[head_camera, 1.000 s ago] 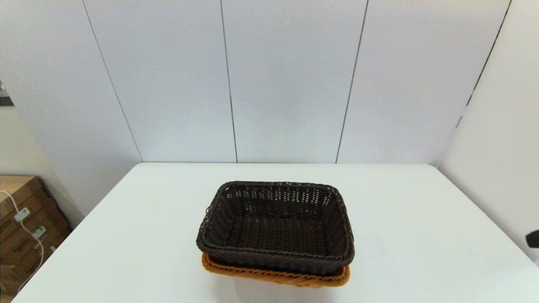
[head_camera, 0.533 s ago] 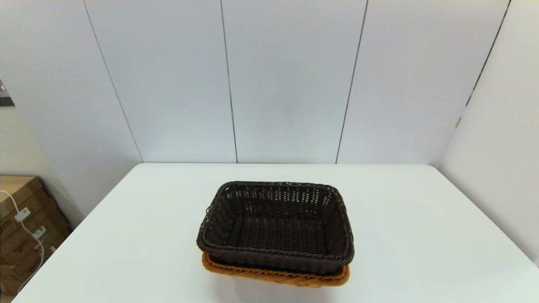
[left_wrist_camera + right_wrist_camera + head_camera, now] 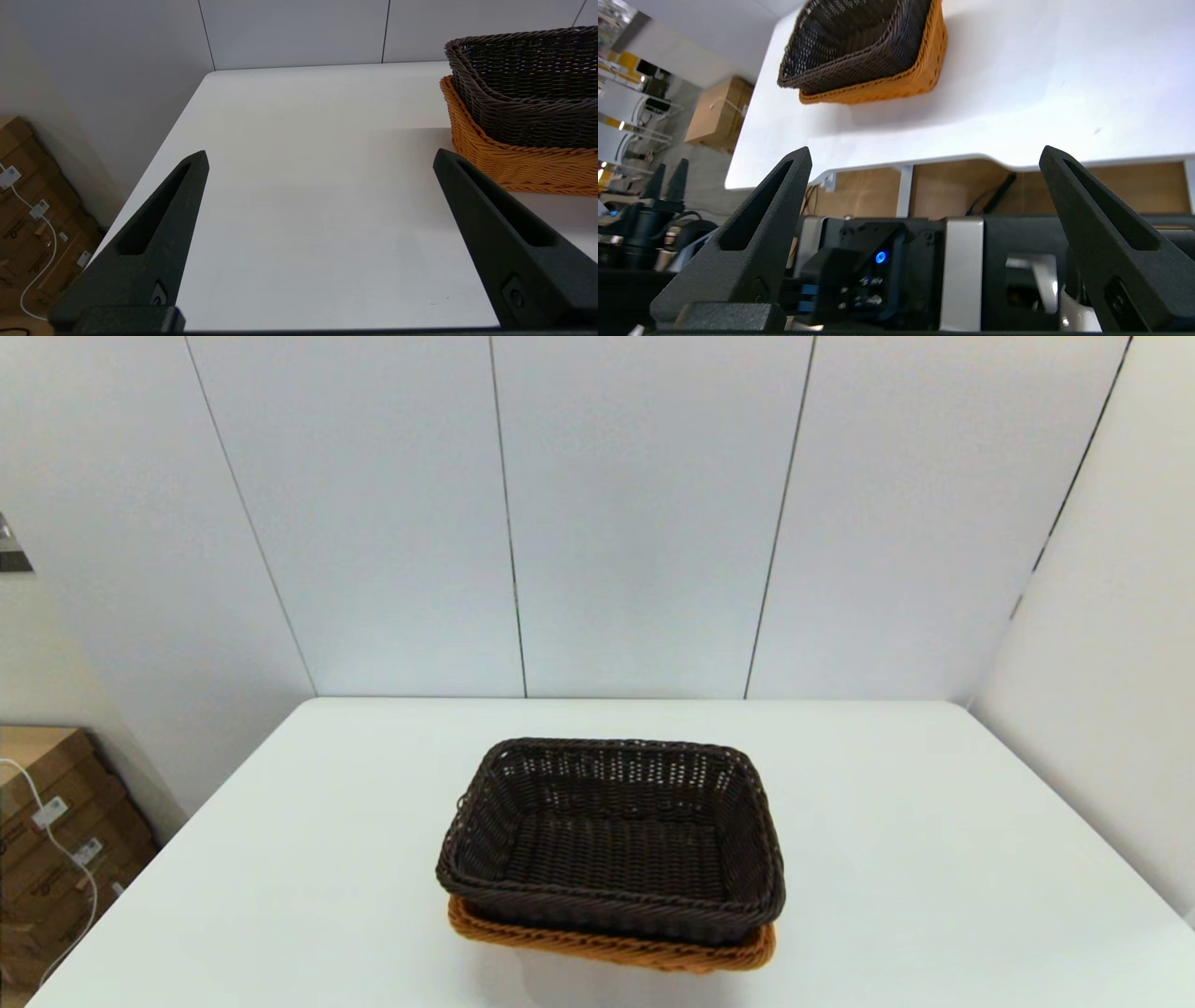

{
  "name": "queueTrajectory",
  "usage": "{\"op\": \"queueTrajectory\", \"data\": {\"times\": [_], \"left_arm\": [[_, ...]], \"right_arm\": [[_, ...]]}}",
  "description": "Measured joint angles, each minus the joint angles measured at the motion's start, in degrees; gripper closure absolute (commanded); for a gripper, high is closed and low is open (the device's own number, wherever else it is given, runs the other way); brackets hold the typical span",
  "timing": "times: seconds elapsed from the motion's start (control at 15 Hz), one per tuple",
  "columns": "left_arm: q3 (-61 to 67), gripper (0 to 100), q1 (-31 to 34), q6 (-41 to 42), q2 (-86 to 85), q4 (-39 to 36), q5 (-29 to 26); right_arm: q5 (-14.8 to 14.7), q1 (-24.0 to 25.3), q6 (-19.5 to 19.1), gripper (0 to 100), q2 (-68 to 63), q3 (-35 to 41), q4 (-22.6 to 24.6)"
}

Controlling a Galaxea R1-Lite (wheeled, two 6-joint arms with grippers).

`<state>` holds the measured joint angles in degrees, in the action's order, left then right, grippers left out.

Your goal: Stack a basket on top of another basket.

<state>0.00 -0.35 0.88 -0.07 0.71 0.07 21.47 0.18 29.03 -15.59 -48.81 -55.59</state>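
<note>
The dark basket [image 3: 611, 840] sits nested in the orange basket [image 3: 611, 947] near the front middle of the white bench [image 3: 280, 896]; only the orange rim shows below it. By the look of it the stacking is done, and the step in hand is simply pulling both arms clear.

The left gripper [image 3: 320, 158] hangs over bare bench beside the stack, fingers spread wide and holding nothing. One finger [image 3: 495, 219] is close to the orange basket's side in the left wrist view, though apart from it. The right gripper [image 3: 924, 154] is off the bench, beyond its front edge, over the robot's own base; it too is spread wide and empty. Neither arm shows in the head view.

To finish well, the left arm should back away from the stack rather than sweep across it, since a brush against the light wicker would likely slide both baskets. The dark basket looks slightly skewed on the orange one, but seated well enough to leave alone.

Cardboard boxes [image 3: 47, 840] beside the bench carry small white labels and a white cable; the print on the labels is too small to read. The only brand visible is Schneider, printed on the boxes.
</note>
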Motion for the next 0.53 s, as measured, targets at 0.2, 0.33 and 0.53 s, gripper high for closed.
{"op": "queueTrajectory", "data": {"times": [0.2,0.33,0.53], "left_arm": [[0.0,0,0.0,0.0,0.0,0.0,0.0],[0.0,0,0.0,-0.1,0.0,0.0,0.0],[0.0,0,0.0,-0.1,0.0,0.0,0.0]], "right_arm": [[-2.7,0.0,-4.4,0,5.2,4.6,2.0],[-4.7,-0.1,-7.1,0,8.6,8.9,5.4],[-10.9,-0.1,-13.4,0,12.6,17.8,13.9]]}}
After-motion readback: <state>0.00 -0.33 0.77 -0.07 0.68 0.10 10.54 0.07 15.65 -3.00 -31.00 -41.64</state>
